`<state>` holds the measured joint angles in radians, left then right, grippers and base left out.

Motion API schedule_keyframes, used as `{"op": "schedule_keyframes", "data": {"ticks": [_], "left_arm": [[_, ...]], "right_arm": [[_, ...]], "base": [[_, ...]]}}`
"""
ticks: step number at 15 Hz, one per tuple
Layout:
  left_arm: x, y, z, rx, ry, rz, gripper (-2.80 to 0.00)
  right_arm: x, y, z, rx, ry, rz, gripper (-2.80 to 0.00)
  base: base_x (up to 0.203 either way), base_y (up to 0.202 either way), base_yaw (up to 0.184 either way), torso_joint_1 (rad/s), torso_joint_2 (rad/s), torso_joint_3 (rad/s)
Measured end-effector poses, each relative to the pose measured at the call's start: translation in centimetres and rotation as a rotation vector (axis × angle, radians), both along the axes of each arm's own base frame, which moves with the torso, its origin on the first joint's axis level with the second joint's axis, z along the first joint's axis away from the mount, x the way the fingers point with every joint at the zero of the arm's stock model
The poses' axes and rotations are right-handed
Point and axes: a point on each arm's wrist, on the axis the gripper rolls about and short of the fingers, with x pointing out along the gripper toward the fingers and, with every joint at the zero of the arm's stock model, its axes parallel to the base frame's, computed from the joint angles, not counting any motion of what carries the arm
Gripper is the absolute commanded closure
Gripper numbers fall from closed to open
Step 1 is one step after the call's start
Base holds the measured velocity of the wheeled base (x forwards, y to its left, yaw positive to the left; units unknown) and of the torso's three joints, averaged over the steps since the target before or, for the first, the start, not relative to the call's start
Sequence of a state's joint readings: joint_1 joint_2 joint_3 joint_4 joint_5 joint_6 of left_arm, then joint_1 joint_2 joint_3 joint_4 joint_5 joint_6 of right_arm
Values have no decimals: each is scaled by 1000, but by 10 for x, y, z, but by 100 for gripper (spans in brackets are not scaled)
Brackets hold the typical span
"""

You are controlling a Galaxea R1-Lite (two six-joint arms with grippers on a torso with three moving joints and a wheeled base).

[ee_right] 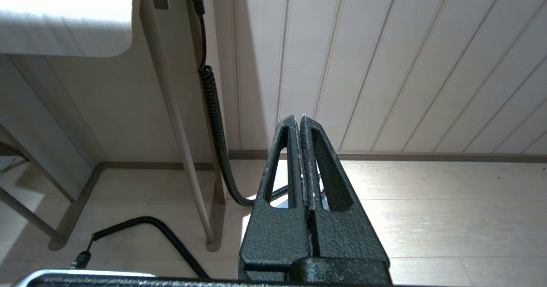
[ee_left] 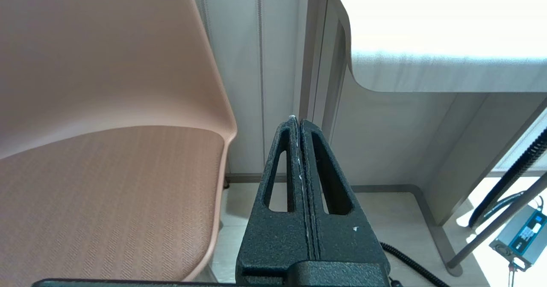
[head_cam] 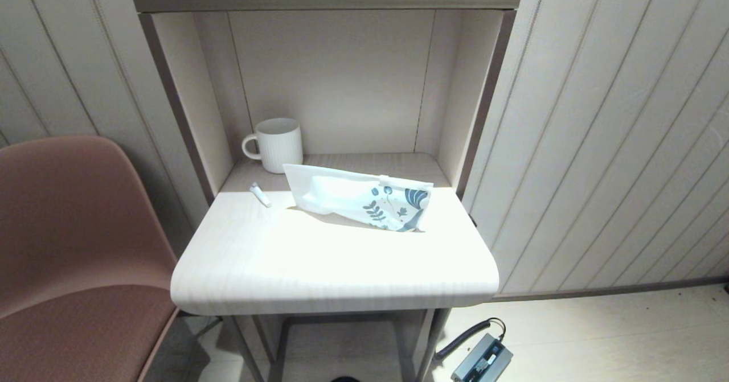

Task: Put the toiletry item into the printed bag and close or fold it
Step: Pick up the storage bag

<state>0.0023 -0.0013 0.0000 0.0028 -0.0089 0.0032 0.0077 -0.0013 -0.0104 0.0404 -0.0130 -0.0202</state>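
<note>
Head view: one toiletry item (head_cam: 260, 194) is seen lying on the tabletop (head_cam: 336, 268), near the left end of the one printed bag (head_cam: 359, 197) but apart from it; one white mug (head_cam: 275, 144) stands behind. The left gripper (ee_left: 298, 120) and right gripper (ee_right: 299, 118) are parked in front of the desk, fingers pressed together, nothing held. The tiny tube could be pinched badly and flicked away, and the limp bag could be dragged.

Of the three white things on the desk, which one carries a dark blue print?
The printed bag, lying mid-desk with leaves and flowers at its right end; the mug and small tube are plain white.
</note>
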Motion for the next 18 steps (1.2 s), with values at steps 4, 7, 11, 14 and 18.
{"op": "schedule_keyframes", "data": {"ticks": [4, 7, 11, 14, 18], "left_arm": [[0, 0, 0, 0, 0, -1, 0], [0, 0, 0, 0, 0, -2, 0], [0, 0, 0, 5, 1, -3, 0], [0, 0, 0, 5, 1, -3, 0], [0, 0, 0, 5, 2, -2, 0]], "right_arm": [[-2, 0, -1, -18, 42, 4, 0], [-3, 0, 0, -55, 53, 14, 0], [-1, 1, 1, -142, 73, 46, 0], [-1, 1, 1, -149, 76, 48, 0], [-2, 1, 1, -134, 48, 44, 0]], "base": [[0, 0, 0, 0, 0, 0], [0, 0, 0, 0, 0, 0], [0, 0, 0, 0, 0, 0], [0, 0, 0, 0, 0, 0], [0, 0, 0, 0, 0, 0]]}}
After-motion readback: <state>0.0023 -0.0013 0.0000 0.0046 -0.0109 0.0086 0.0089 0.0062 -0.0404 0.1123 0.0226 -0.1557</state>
